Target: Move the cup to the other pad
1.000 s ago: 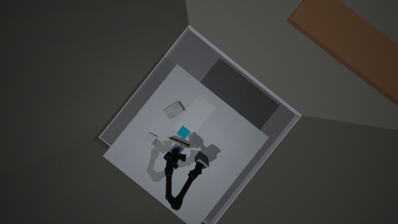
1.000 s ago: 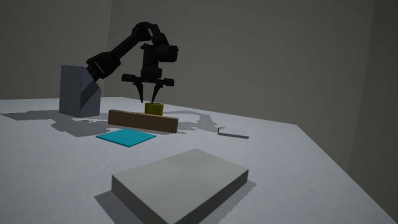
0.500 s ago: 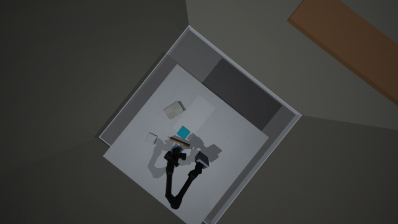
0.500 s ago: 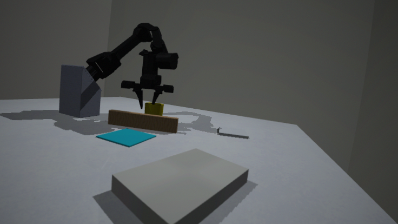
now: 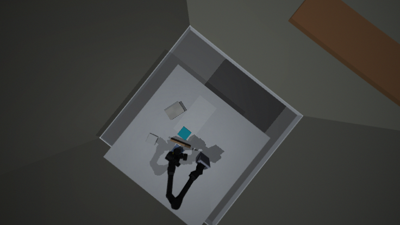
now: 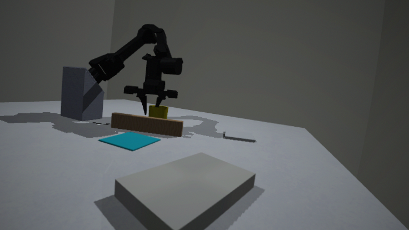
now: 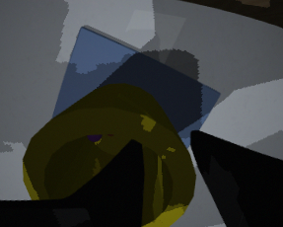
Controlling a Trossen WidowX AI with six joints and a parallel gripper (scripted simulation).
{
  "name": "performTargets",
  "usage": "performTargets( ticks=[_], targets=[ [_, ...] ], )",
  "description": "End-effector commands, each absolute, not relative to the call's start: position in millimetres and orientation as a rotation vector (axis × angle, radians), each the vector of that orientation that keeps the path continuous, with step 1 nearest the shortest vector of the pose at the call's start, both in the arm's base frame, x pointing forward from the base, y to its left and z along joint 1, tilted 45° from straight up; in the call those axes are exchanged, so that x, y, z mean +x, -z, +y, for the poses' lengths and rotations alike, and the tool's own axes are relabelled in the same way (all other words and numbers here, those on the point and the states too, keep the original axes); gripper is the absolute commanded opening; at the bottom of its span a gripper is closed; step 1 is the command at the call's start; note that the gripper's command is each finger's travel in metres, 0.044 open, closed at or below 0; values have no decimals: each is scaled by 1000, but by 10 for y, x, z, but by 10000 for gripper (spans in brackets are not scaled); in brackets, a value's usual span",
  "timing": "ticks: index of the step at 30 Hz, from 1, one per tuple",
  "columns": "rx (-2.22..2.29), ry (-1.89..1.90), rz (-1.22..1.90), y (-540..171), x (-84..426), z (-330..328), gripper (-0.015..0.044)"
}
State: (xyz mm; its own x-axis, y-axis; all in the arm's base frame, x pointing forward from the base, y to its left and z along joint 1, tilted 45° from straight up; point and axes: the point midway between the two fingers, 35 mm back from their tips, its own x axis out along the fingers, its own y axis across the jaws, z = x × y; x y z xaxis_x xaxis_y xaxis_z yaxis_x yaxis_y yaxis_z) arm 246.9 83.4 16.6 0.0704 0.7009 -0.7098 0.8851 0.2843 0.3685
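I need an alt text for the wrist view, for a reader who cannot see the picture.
One of the gripper's two black fingers reaches over the open mouth of a yellow cup, and the other stands outside it. The cup is on a blue pad, and a purple marble shows inside.

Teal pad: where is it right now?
In the exterior view, the teal pad lies left of centre, between the low wooden barrier and the thick pale slab.
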Motion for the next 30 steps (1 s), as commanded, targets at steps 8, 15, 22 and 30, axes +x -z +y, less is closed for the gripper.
performTargets(
  ticks=[8,15,22,30],
  targets=[
    [1465,263,1676,-170,2472,834,73],
    [1465,263,1676,-170,2472,834,27],
    [1464,266,1676,-215,2478,778,0],
    [1463,272,1676,-375,2479,587,0]
  ],
)
